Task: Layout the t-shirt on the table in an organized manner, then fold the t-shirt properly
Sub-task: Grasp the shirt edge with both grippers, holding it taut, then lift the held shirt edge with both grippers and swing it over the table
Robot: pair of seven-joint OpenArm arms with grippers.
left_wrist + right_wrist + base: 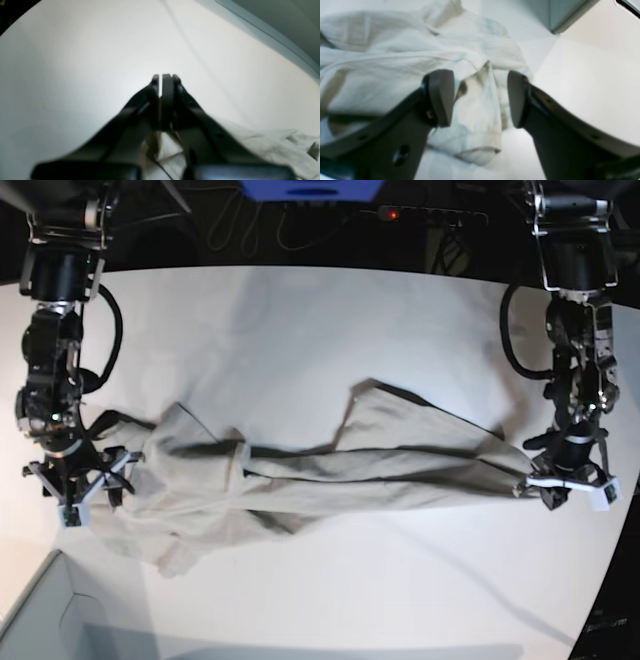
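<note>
The light grey-beige t-shirt point(300, 480) lies crumpled and stretched into a long band across the white table point(300, 310). My left gripper point(570, 485) is at the band's right end. In the left wrist view the gripper point(165, 83) is shut, with shirt cloth point(275, 147) running back between and under its fingers. My right gripper point(75, 480) is at the bunched left end. In the right wrist view the gripper point(478, 98) is open, with a hanging fold of the shirt point(475, 112) between its two pads, which are apart from it. The collar and label are hidden.
A grey box edge point(40, 610) sits at the table's near left corner and also shows in the right wrist view point(565, 12). A power strip point(430, 215) and cables lie beyond the curved far edge. The table's edge point(275, 35) runs close past my left gripper.
</note>
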